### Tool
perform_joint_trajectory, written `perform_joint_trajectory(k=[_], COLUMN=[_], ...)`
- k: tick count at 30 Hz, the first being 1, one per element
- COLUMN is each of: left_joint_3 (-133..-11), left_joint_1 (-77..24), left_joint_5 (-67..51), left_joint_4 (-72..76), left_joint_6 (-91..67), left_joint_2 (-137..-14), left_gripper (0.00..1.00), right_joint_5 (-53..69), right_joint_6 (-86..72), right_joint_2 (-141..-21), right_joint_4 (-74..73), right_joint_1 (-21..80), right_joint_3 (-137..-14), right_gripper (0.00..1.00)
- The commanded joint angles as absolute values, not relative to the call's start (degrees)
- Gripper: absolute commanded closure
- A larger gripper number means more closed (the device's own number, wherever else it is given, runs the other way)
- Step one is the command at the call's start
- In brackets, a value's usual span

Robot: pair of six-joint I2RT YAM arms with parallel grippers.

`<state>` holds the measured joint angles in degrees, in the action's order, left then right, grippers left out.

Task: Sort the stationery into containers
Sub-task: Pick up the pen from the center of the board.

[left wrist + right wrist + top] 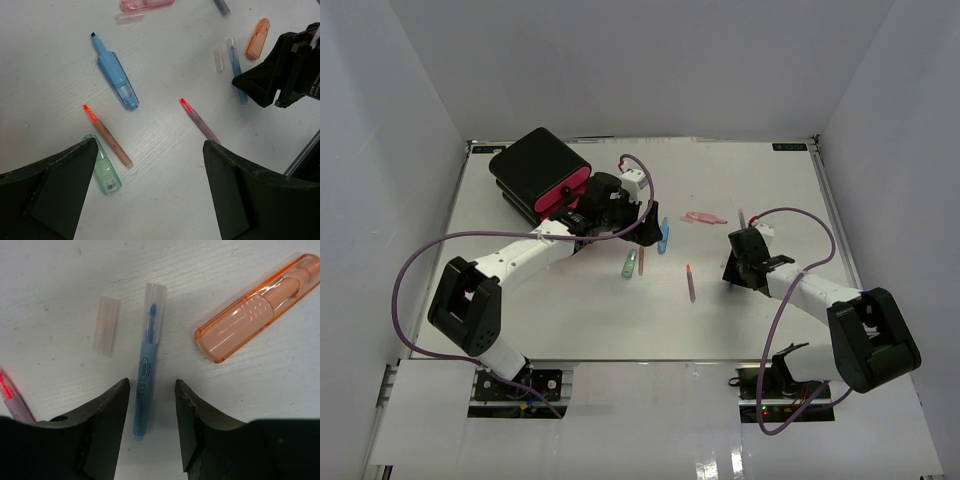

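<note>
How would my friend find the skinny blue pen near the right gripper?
On the white table, go to the right gripper: the skinny blue pen lies between its open fingers. A short clear cap sits on one side and a fat orange see-through case on the other; only this one is long, thin and blue, with a clear cap over its tip.

On my screens the table (570, 310) was white, faintly grained. The box (535, 160) was black, its drawer front (568, 188) pink. I saw a translucent blue marker (117, 80), a pale green marker (103, 166), a lilac pen (202, 122) tipped red, and a clear orange case (257, 307).
</note>
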<state>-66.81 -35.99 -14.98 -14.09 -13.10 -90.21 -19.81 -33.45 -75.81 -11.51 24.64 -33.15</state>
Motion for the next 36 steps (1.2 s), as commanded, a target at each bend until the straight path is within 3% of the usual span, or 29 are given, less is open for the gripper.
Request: perform_joint_trajectory(k=[1, 5, 10, 16, 21, 26, 36], left_joint_3=[-66.36, -66.53, -66.80, -66.53, -66.53, -70.57, -74.53], left_joint_1=[-35.77, -35.77, -35.86, -35.95, -37.17, -41.56, -47.72], left_joint_5=[-14.68, -15.47, -18.71, -25.99, -29.27, -24.71, -11.97], left_joint_4=[-12.92, -12.83, -12.48, -8.45, -0.53, 4.83, 5.36], left_joint_6=[-13.45, -14.15, -15.90, -26.43, -40.22, -44.47, -48.25], left_joint_2=[-88.07, -88.24, -88.16, -88.24, -87.89, -89.82, -95.97], left_gripper=[0.02, 0.02, 0.02, 0.02, 0.02, 0.02, 0.07], right_joint_5=[-21.00, -22.50, -22.41, -19.61, -7.32, 3.58, 10.63], right_joint_6=[-36.65, -36.74, -35.51, -29.28, -22.86, -20.31, -19.07], right_joint_2=[-77.17, -75.59, -70.85, -59.69, -50.73, -46.67, -43.77], right_joint_4=[-9.23, -9.40, -10.98, -12.05, -6.08, 3.68, 12.13], right_joint_1=[24.26, 24.17, 24.26, 24.52, 25.31, 25.66, 25.84], right_joint_3=[-30.59, -29.53, -29.44, -31.73, -31.56, -29.88, -29.01], right_gripper=[0.54, 0.78, 0.92, 0.92, 0.92, 0.92, 0.90])
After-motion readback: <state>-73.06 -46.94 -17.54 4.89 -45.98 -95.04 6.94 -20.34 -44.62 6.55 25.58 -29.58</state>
